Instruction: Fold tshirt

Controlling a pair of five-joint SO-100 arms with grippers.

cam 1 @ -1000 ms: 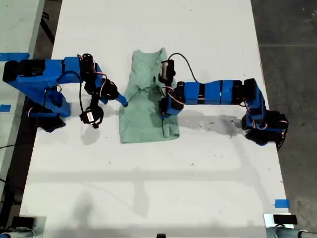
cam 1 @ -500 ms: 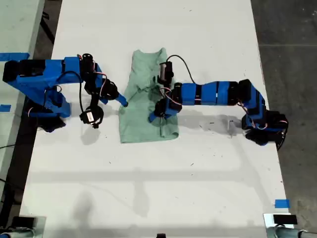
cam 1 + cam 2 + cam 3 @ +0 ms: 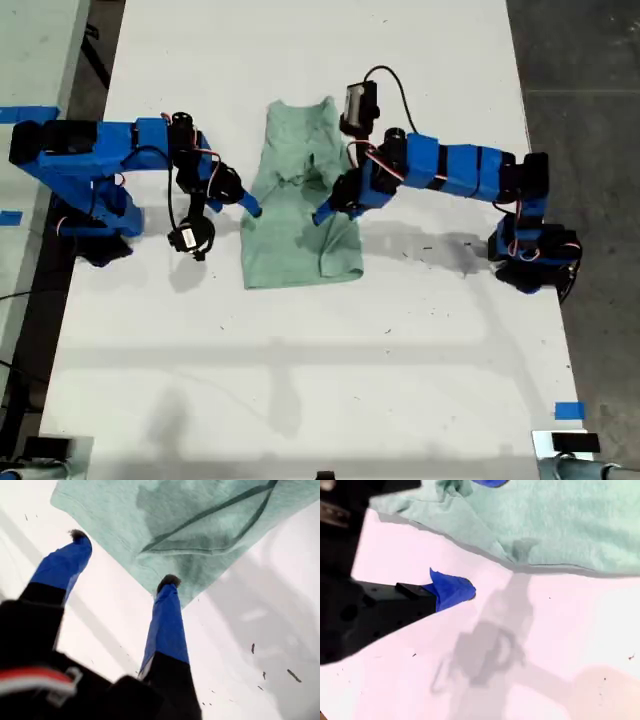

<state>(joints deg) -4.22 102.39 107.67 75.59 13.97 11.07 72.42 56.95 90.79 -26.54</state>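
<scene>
The pale mint-green tshirt (image 3: 290,240) lies flat on the white table (image 3: 300,380), folded into a narrow strip with its neck toward the far end. My first gripper (image 3: 322,214) comes in from the exterior view's right and hovers open over the shirt's middle, with nothing between its fingers. In the first wrist view one fingertip (image 3: 169,582) sits over a corner of the tshirt (image 3: 200,520). My second gripper (image 3: 250,207) reaches from the exterior view's left to the shirt's side edge. It is open, one fingertip (image 3: 454,590) on bare table and the other over the tshirt (image 3: 560,520).
Both arm bases stand on the table, one at the exterior view's left (image 3: 90,215) and one at its right (image 3: 530,255). Blue tape (image 3: 568,410) marks the near right corner in the exterior view. Small dark specks (image 3: 290,675) dot the table beside the shirt.
My first gripper has risen off the shirt and its forearm has swung up and toward the far end. My second gripper has edged slightly toward the shirt.
</scene>
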